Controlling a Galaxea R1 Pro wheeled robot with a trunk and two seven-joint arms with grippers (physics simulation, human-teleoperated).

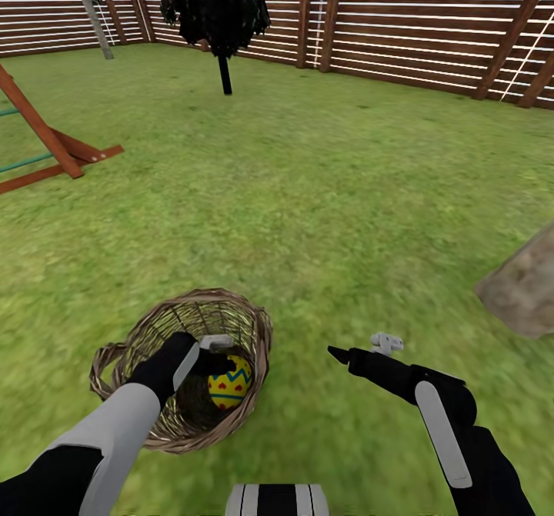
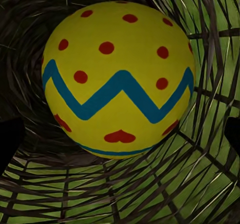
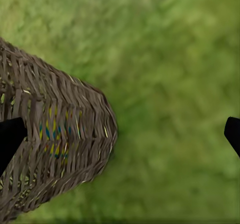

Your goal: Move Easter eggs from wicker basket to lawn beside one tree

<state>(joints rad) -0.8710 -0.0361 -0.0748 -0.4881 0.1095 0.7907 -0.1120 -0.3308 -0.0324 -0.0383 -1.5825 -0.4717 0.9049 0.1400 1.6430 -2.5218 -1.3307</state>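
Observation:
The wicker basket (image 1: 158, 330) lies tilted on the lawn (image 1: 308, 208) just in front of me. One yellow Easter egg (image 1: 229, 382) with red dots and a blue zigzag rests inside it. My left gripper (image 1: 209, 361) reaches into the basket, open, right beside the egg. In the left wrist view the egg (image 2: 117, 79) sits close ahead of the left gripper (image 2: 120, 134), with a dark fingertip at each edge. My right gripper (image 1: 358, 347) hovers open over grass to the basket's right. The right wrist view shows the basket's outer wall (image 3: 70, 129) with egg colours through the weave.
A thick pale mottled tree trunk (image 1: 525, 285) stands at the right edge, close by. A narrow dark tree (image 1: 219, 8) and a slimmer grey-trunked tree (image 1: 96, 20) stand far off by the slat fence (image 1: 415, 24). A wooden play frame (image 1: 54, 143) is at left.

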